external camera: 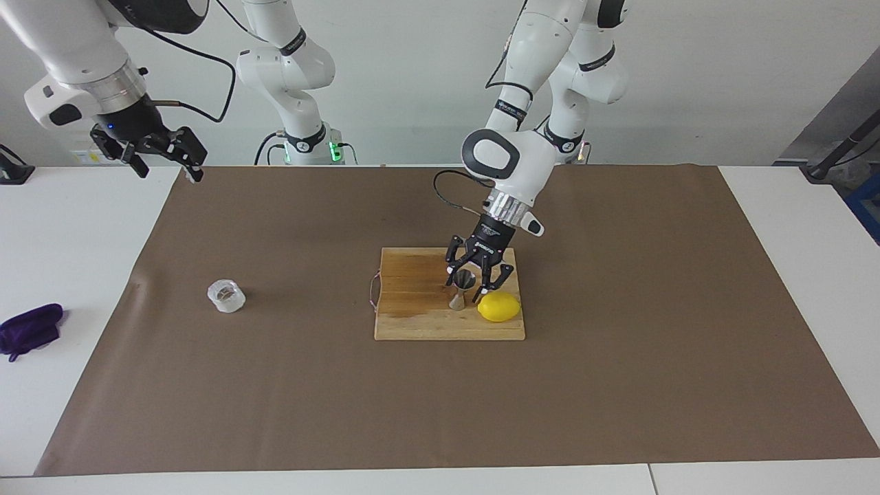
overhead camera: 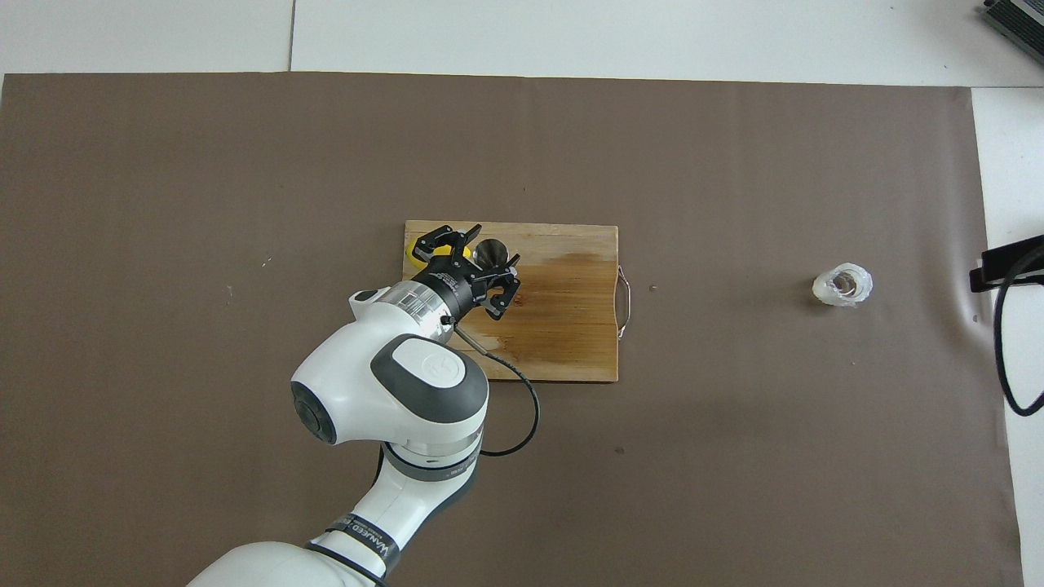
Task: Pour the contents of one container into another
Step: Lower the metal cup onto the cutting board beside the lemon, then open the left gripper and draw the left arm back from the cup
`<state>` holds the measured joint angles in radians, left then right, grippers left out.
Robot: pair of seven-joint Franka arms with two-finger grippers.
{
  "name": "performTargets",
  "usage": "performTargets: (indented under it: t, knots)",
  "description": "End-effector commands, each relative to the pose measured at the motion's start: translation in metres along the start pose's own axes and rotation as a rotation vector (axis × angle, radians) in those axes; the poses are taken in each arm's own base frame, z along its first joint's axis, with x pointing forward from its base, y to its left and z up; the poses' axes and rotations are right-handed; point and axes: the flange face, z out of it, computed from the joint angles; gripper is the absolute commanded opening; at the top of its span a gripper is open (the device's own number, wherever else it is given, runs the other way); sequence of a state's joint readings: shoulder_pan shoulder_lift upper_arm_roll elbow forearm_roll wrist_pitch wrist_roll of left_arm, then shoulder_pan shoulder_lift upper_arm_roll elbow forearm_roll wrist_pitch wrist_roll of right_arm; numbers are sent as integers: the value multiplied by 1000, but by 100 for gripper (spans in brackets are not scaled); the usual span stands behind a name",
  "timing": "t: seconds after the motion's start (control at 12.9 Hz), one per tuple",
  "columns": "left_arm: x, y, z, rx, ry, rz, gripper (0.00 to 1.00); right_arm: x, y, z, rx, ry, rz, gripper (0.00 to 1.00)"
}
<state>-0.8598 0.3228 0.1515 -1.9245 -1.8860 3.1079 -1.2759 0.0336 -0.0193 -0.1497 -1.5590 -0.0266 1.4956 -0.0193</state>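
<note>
The steel jigger (external camera: 460, 293) (overhead camera: 492, 251) stands upright on the wooden cutting board (external camera: 412, 309) (overhead camera: 571, 326), beside a lemon (external camera: 499, 307). My left gripper (external camera: 469, 283) (overhead camera: 477, 253) hangs just over the jigger's upper cone, open, with a finger on either side of it and no grip on it. The squat glass cup (external camera: 226, 295) (overhead camera: 842, 284) sits alone on the brown mat toward the right arm's end of the table. My right gripper (external camera: 165, 155) waits open, raised over the middle of the mat's right edge.
A brown mat (external camera: 619, 344) covers most of the table. A purple cloth (external camera: 31, 328) lies off the mat at the right arm's end. The cutting board has a wire handle (overhead camera: 625, 302) on the side toward the glass cup.
</note>
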Motion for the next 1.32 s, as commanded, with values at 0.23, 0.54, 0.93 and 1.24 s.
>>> performTargets:
  t: [0.23,0.54,0.93,1.24]
  knots:
    - [-26,1,-35,-15,-58,-29,80,-6,-1,-2,2,4,4,100]
    - [-59,29,-74,-48,-148,-62,80,-6,-1,-2,2,6,4,100]
    - [-86,115,-112,-185,-210,16,80,-6,-1,-2,2,6,4,100]
    - [-66,195,-139,-331,-151,254,79,-6,-1,-2,2,4,4,100]
